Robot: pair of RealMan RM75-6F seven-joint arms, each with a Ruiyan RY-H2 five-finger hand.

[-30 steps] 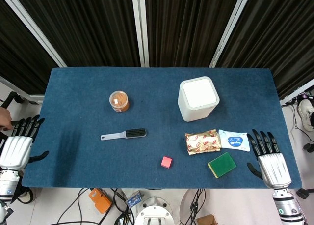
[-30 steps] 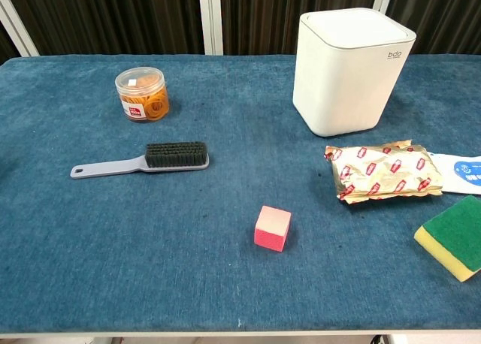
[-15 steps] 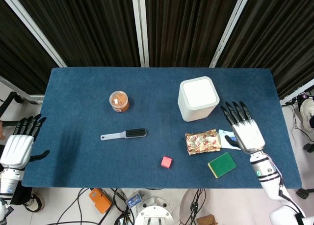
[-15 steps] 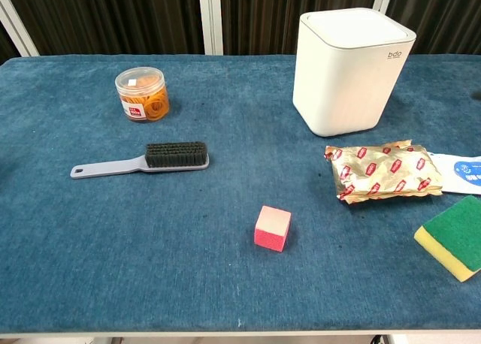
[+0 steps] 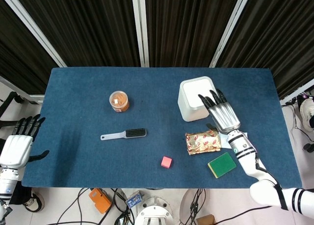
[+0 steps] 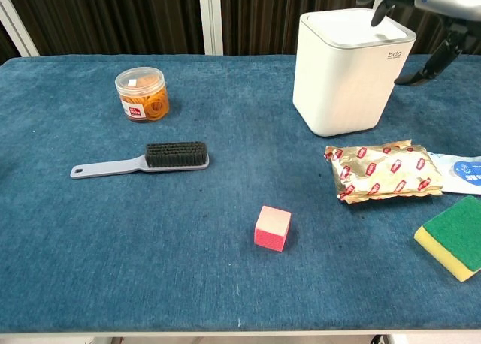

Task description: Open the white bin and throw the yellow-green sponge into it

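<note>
— Right hand (image 5: 223, 113), where is it now against a second ago?
— It has come over from the table's 4 o'clock corner to hover over the white bin (image 5: 193, 98), fingers spread wide and holding nothing. A second ago it hovered beside the sponge; half a second ago it was over the blue-and-white packet (image 6: 460, 173).
— And the bin?
— Its lid is down, same as before, toward 2 o'clock on the blue table (image 5: 78, 87).
— The sponge?
— The yellow-green sponge (image 5: 222, 164) has not moved: green face up, at about 5 o'clock, just beside the gold snack pack (image 5: 202, 142).
— Left hand?
— The left hand (image 5: 17, 146) stays off the 8 o'clock edge, fingers apart, empty, barely changed.
— Anything else shifted?
— No. The jar (image 5: 118, 100), brush (image 5: 123, 134) and pink cube (image 5: 167, 161) sit where they were.
— What is hard to see?
— From the chest camera the right hand is cut by the top edge, with part of the pale palm, the thumb and the dark fingers showing. Whether they touch the lid, I cannot tell. The sponge is clipped at that camera's right edge, and the arm covers most of the packet from above.
</note>
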